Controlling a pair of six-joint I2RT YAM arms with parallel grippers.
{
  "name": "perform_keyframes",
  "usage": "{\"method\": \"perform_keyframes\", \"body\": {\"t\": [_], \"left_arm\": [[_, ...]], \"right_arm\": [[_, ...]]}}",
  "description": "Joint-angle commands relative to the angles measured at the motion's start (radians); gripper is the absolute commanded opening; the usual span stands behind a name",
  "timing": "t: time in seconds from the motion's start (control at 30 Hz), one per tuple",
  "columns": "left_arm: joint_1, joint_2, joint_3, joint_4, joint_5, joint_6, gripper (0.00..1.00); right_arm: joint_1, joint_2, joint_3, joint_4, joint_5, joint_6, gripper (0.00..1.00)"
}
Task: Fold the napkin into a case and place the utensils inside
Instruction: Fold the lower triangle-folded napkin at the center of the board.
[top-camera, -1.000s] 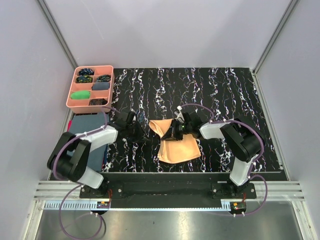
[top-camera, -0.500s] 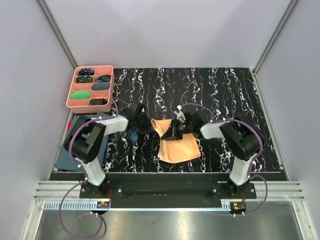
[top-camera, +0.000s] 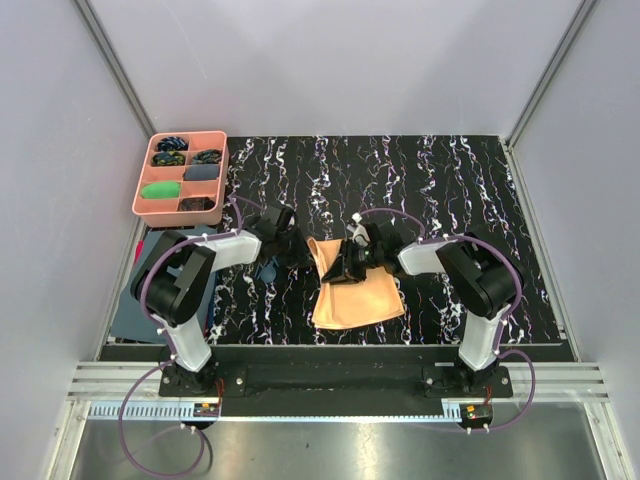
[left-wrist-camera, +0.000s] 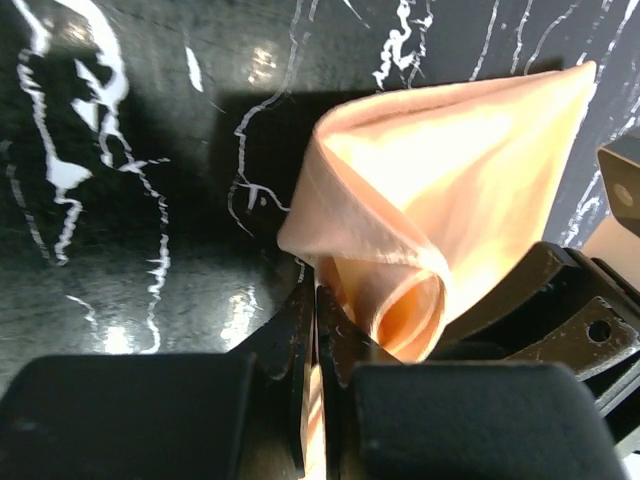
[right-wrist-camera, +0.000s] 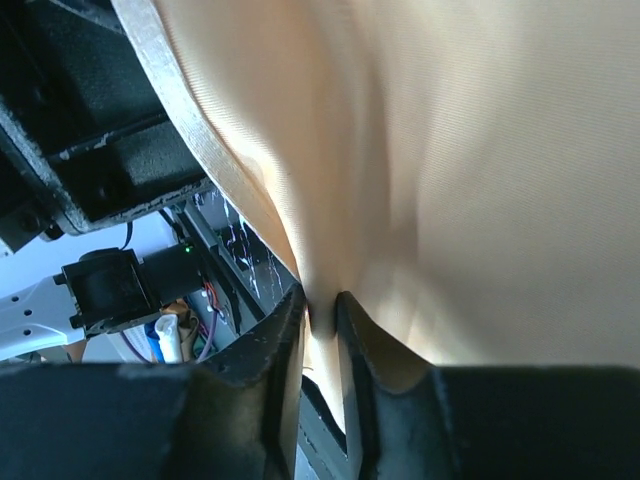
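A pink compartment tray and a dark blue-grey cloth sheet lie at left. Both grippers cover the far-left part of the shiny peach-orange fabric napkin at centre. Since a second ago the left gripper has swung in and is now shut beside the rolled corner, which points far-left. The right gripper straddles a fold, grip indeterminate. Long axis: near to far.

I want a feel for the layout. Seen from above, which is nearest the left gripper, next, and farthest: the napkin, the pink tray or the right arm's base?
1. The napkin: its corner is right beside the left gripper and it spreads to that gripper's right.
2. The pink tray: farther back, on the left.
3. The right arm's base: near edge, far right.
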Motion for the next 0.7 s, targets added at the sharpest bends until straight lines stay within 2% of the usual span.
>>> {"method": "perform_keyframes", "body": {"t": [0.0,0.27,0.5,0.57,0.67], "left_arm": [[-0.015,-0.009,0.036,0.058,0.050,-0.028,0.06],[-0.038,-0.034,0.025,0.073,0.061,-0.051,0.06],[-0.053,-0.071,0.002,0.075,0.058,-0.074,0.06],[-0.061,-0.074,0.011,0.073,0.062,-0.079,0.06],[-0.078,-0.072,0.028,0.075,0.058,-0.087,0.06]], "right_arm": [[-0.010,-0.017,0.060,-0.079,0.007,-0.055,0.29],[-0.039,-0.071,0.114,-0.240,0.051,-0.130,0.45],[-0.095,-0.075,0.140,-0.271,0.056,-0.165,0.54],[-0.113,-0.066,0.143,-0.285,0.062,-0.171,0.54],[-0.124,-0.036,0.157,-0.322,0.091,-0.194,0.49]]}}
